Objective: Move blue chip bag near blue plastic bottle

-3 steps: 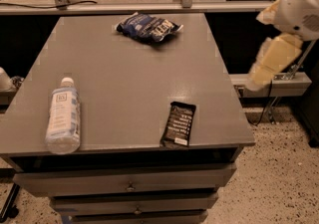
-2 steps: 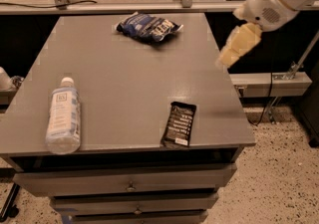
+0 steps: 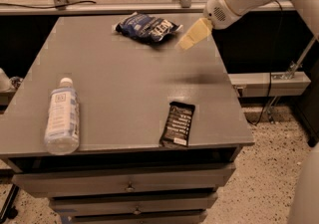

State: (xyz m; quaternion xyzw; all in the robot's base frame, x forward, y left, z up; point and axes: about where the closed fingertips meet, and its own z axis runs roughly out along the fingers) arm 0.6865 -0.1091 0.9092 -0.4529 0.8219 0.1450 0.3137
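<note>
One tool [image 3: 192,36] (grip state unclear) hovers beside the blue chip bag [image 3: 147,25]; lettering unreadable.

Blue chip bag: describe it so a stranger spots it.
On the grey table, look at the far edge, beside the gripper. The blue chip bag lies there, crumpled dark blue foil with white lettering, unlike the flat black wrapper and clear bottle near the front.

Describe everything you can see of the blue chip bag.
The blue chip bag is a crumpled dark blue foil pouch with white lettering and pale edges. It lies flat near the far edge of the grey table, long side running left to right. Only the table touches it; the gripper hovers just to its right, apart from it.
</note>
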